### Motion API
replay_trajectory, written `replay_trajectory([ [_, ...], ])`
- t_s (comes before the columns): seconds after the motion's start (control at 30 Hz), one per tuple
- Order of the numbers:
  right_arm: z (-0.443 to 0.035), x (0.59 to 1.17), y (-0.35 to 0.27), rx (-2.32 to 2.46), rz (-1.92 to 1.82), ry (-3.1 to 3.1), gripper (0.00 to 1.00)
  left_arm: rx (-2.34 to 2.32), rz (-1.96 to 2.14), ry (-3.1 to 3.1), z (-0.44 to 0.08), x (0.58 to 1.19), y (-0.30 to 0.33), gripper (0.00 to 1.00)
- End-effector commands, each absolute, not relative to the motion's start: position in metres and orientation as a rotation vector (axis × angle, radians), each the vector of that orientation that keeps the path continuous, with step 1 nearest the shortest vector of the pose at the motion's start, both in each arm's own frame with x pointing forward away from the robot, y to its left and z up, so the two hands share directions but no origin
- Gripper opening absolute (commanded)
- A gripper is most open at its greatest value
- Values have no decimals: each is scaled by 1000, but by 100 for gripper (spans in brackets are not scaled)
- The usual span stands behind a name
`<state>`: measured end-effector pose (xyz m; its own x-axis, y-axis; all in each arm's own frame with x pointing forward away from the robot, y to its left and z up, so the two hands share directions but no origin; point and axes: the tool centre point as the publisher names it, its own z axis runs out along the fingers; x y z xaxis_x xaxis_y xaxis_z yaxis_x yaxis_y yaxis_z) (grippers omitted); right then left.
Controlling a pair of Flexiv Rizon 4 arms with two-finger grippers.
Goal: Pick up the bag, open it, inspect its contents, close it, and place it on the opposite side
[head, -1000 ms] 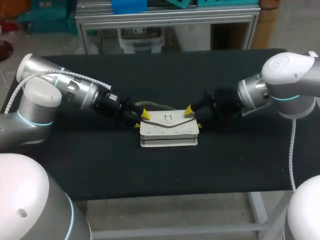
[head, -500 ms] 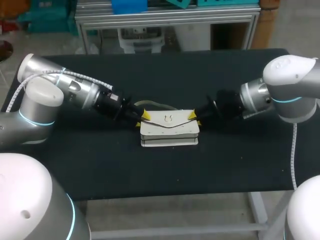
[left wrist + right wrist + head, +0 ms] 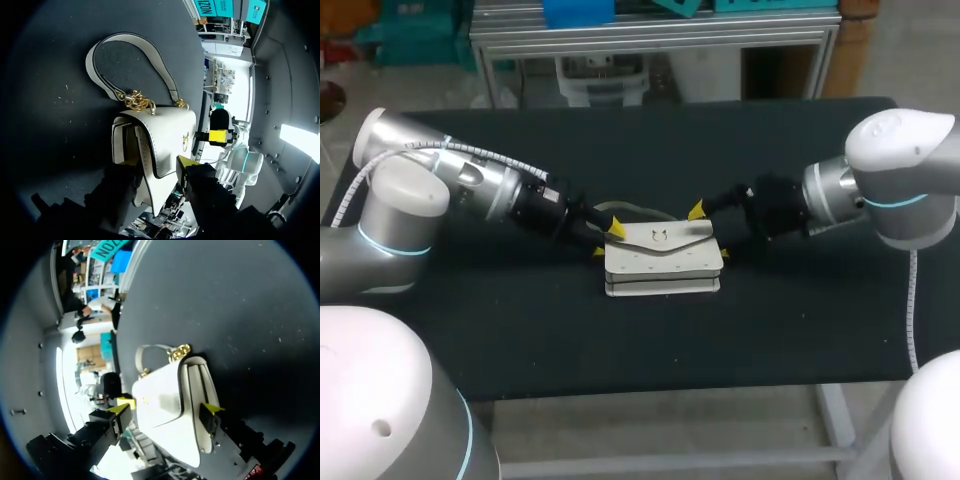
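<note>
A white handbag (image 3: 663, 262) with a flap and a gold clasp lies in the middle of the black table. Its strap (image 3: 131, 50) curls on the cloth behind it, joined by a gold chain (image 3: 136, 101). My left gripper (image 3: 606, 239) is at the bag's left end. In the left wrist view this left gripper (image 3: 158, 162) has one yellow tip on the flap and the other behind the front panel, shut on the bag. My right gripper (image 3: 710, 232) is at the right end, open wide. In the right wrist view the bag (image 3: 165, 405) lies between its spread fingers.
The black table (image 3: 620, 340) stretches in front of and behind the bag, bare cloth on both sides. Its front edge runs well below the bag in the head view. Both arms lie low over the table's left and right parts.
The right gripper closed in on the bag's right end, then opened wide. The bag and the left gripper shifted slightly to the right.
</note>
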<state>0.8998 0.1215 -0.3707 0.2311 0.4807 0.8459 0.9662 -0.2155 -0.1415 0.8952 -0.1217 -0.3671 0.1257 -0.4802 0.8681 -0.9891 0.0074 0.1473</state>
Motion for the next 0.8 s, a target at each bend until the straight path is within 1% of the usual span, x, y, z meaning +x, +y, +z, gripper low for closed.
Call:
replay_trajectory([
  [0.03,-385,899,125,-1819,-875,-1318,83,1595,777,-1439,-383,902,-125,43],
  [0.07,-388,900,125,-1821,-870,-1314,82,1603,771,-1431,-387,904,-125,45],
  [0.1,-390,900,125,-1825,-865,-1308,76,1603,766,-1425,-390,904,-125,47],
  [0.13,-393,899,125,-1826,-860,-1302,75,1602,763,-1419,-392,905,-124,50],
  [0.17,-394,899,125,-1827,-858,-1300,75,1604,761,-1414,-393,905,-124,57],
  [0.2,-395,899,125,-1828,-857,-1299,72,1603,761,-1412,-393,905,-124,61],
  [0.23,-395,899,125,-1829,-857,-1297,70,1603,762,-1411,-393,905,-124,62],
  [0.27,-395,900,124,-1831,-858,-1294,72,1603,764,-1411,-392,905,-124,62],
  [0.37,-394,900,124,-1832,-861,-1295,70,1602,773,-1413,-388,904,-124,49],
  [0.4,-393,900,124,-1831,-862,-1298,55,1604,778,-1415,-386,904,-125,41],
  [0.43,-391,901,124,-1830,-864,-1302,46,1606,781,-1417,-384,903,-125,33],
  [0.47,-389,901,124,-1828,-870,-1307,39,1606,786,-1422,-381,903,-126,20],
  [0.5,-385,902,124,-1825,-879,-1317,27,1607,793,-1432,-379,902,-126,2],
  [0.53,-382,902,124,-1825,-891,-1322,2,1608,797,-1437,-377,901,-127,0],
  [0.57,-379,903,124,-1823,-900,-1325,0,1603,804,-1443,-374,901,-127,0],
  [0.7,-365,904,123,-1809,-951,-1346,0,1597,822,-1477,-365,898,-129,0],
  [0.73,-362,904,123,-1807,-956,-1349,0,1597,823,-1478,-363,898,-130,10],
  [0.77,-360,903,123,-1807,-963,-1352,0,1596,826,-1482,-362,898,-130,23],
  [0.8,-359,903,123,-1805,-966,-1356,31,1598,828,-1485,-362,898,-130,37],
])
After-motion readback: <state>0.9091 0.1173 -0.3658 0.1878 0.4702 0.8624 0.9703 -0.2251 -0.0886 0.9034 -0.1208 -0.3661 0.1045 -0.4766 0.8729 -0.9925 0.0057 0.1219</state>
